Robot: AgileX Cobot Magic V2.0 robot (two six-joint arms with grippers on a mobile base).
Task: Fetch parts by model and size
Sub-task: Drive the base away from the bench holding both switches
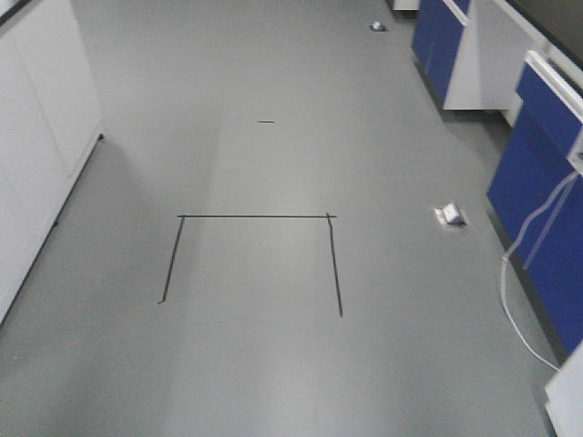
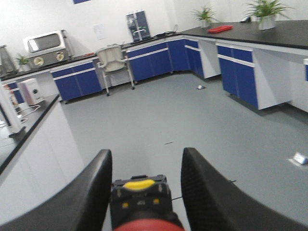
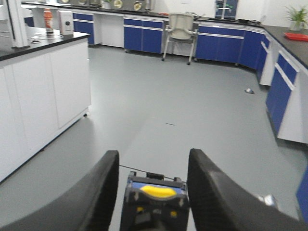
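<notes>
Two switches pinched, left gripper (image 2: 147, 153) on red-capped switch (image 2: 144, 225), cap cropped, right gripper (image 3: 154, 153) on black-bodied switch (image 3: 154, 204), cap hidden, grey floor (image 1: 273, 364) open between cabinets (image 1: 537, 182).

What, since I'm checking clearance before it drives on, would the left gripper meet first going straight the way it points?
The way looks free: only open grey floor lies ahead of the left gripper, then probably the blue cabinets beside the chair; depth is unclear.

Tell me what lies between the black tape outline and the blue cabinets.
Front view: a small white scrap and, against the cabinets, a white cable; otherwise bare floor.
</notes>
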